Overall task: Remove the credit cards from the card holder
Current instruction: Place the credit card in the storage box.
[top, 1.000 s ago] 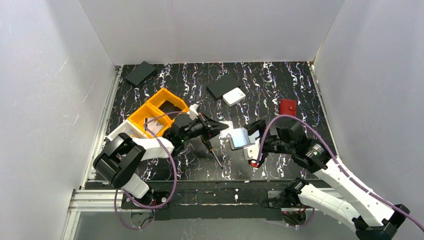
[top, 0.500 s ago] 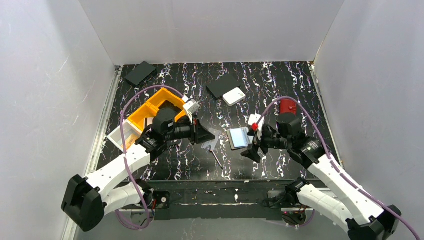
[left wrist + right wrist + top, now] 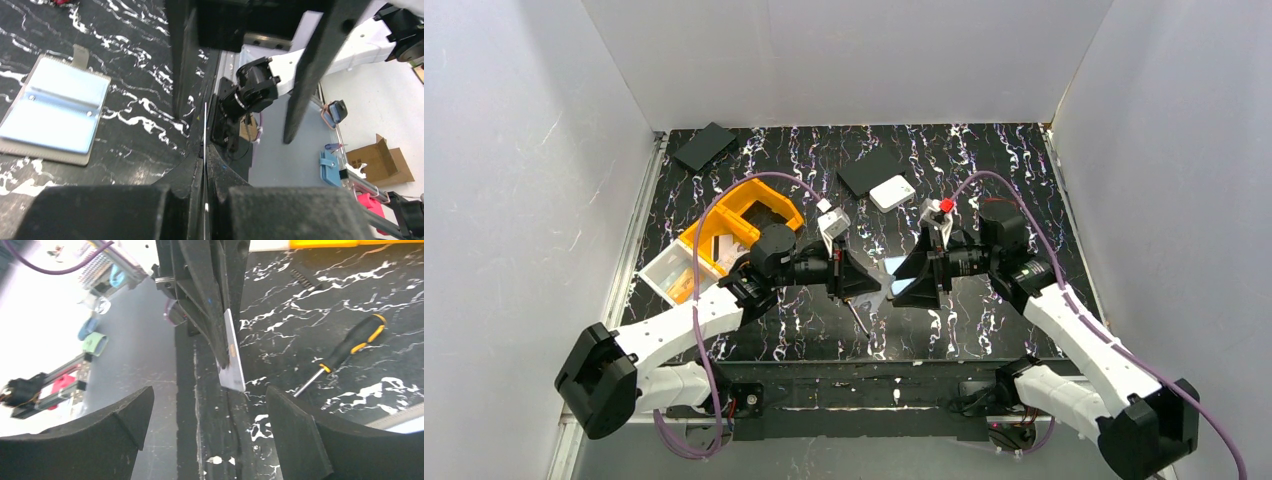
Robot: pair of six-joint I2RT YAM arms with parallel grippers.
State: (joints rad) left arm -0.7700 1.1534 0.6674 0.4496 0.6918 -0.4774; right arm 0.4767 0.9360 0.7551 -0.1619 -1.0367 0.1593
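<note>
Your left gripper (image 3: 869,284), at the centre of the top view, is pinched shut on one greyish credit card (image 3: 233,352), held edge-on. Your right gripper (image 3: 210,395) faces it with jaws spread wide, gripping nothing. The card holder (image 3: 50,117) lies open on the table (image 3: 140,60), at the left of the left wrist view.

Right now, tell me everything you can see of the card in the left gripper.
The credit card is a thin, flat, pale grey rectangle, plastic by its look. The left gripper is shut on one end; the rest sticks out free. It looks lifted off the table, apart from the open card holder. The open right gripper faces it without touching.
</note>
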